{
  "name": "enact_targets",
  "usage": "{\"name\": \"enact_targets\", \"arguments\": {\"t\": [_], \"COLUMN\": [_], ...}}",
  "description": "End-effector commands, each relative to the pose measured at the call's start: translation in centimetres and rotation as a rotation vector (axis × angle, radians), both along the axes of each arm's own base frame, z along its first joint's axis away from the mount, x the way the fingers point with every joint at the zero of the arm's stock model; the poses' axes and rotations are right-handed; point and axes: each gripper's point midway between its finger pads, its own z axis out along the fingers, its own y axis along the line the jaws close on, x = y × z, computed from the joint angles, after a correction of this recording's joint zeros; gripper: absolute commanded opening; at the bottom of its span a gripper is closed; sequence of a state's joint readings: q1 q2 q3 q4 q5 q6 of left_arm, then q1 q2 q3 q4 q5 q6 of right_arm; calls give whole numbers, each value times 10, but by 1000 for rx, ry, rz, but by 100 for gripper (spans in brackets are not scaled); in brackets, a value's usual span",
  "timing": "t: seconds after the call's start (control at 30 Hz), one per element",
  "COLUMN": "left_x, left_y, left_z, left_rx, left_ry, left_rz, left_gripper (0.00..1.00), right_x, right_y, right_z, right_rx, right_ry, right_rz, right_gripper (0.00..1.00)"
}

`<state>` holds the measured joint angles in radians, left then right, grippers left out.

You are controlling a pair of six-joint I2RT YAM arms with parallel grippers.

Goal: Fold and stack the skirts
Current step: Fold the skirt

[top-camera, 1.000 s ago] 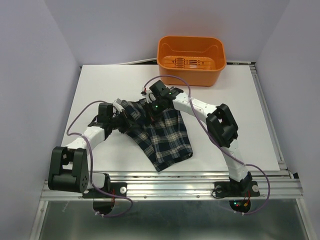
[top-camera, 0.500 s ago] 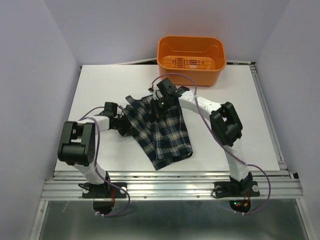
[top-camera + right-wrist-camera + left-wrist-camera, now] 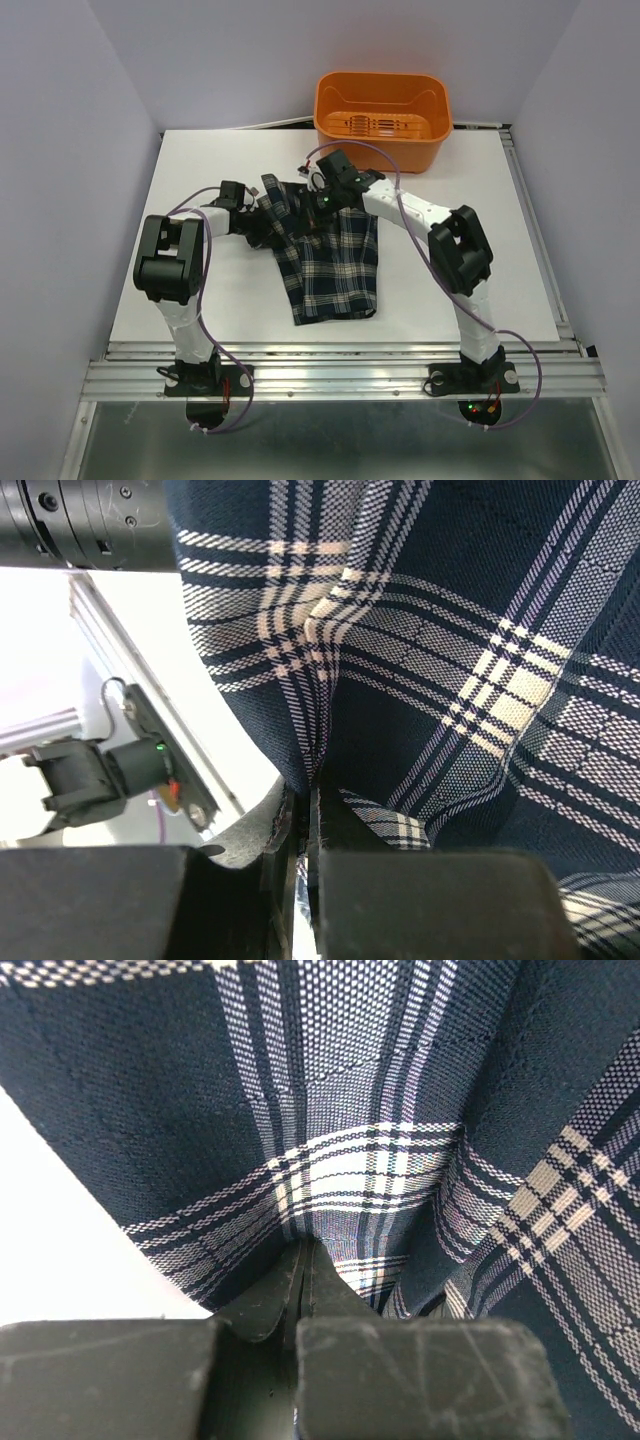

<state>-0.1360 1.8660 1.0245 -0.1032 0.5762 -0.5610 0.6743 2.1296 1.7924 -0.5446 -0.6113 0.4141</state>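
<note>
A navy-and-green plaid skirt (image 3: 335, 270) hangs between my two grippers over the middle of the white table, its lower edge resting on the table near the front. My left gripper (image 3: 262, 213) is shut on the skirt's upper left edge; in the left wrist view the cloth (image 3: 330, 1120) fills the frame and runs into the closed jaws. My right gripper (image 3: 322, 200) is shut on the skirt's upper middle; the right wrist view shows cloth (image 3: 430, 650) pinched between its closed jaws. Only one skirt shows.
An orange plastic basket (image 3: 381, 118) stands at the table's far edge, just behind the right gripper. The white table (image 3: 480, 240) has bare surface right of the skirt. The metal rail (image 3: 350, 375) runs along the near edge.
Both grippers have moved away from me with the skirt. The left gripper has come down. The skirt now hangs straighter, its hem pulled back from the front right.
</note>
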Motion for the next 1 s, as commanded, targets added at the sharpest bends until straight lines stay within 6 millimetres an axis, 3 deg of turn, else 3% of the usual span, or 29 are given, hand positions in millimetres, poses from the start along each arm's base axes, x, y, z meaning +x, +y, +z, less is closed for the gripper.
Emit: {"name": "enact_targets", "arguments": {"t": [0.0, 0.27, 0.37, 0.5, 0.57, 0.63, 0.7, 0.8, 0.9, 0.97], "left_x": [-9, -7, -9, -12, -14, -16, -21, -29, -36, -39], "left_y": [9, 7, 7, 5, 5, 4, 2, 4, 11, 15], "left_z": [-15, -17, -16, -10, -8, -2, 6, 29, 53, 63], "left_rx": [67, 67, 61, 47, 41, 31, 15, 35, 46, 43], "left_ry": [19, 20, 19, 8, 6, -5, -3, -42, -87, -104], "left_rz": [-5, -10, -13, -16, -18, -24, -49, -125, -162, -162], "left_gripper": [0, 0, 0, 0, 0, 0, 4, 19, 35, 40], "right_x": [-2, -6, 2, 14, 21, 16, 17, 20, 19, 18], "right_y": [20, 29, 29, 24, 17, 15, 10, -1, -3, -3], "right_z": [18, -13, -30, -74, -87, -104, -116, -133, -138, -137], "right_rx": [100, 114, 100, 57, 49, 30, 18, 2, -7, -6], "right_ry": [60, 223, 238, 309, 335, 373, 395, 418, 418, 416], "right_rz": [3, -39, -59, -99, -126, -127, -143, -157, -157, -153], "right_gripper": [1, 1, 1, 1, 1, 1, 1, 1, 1, 1]}}
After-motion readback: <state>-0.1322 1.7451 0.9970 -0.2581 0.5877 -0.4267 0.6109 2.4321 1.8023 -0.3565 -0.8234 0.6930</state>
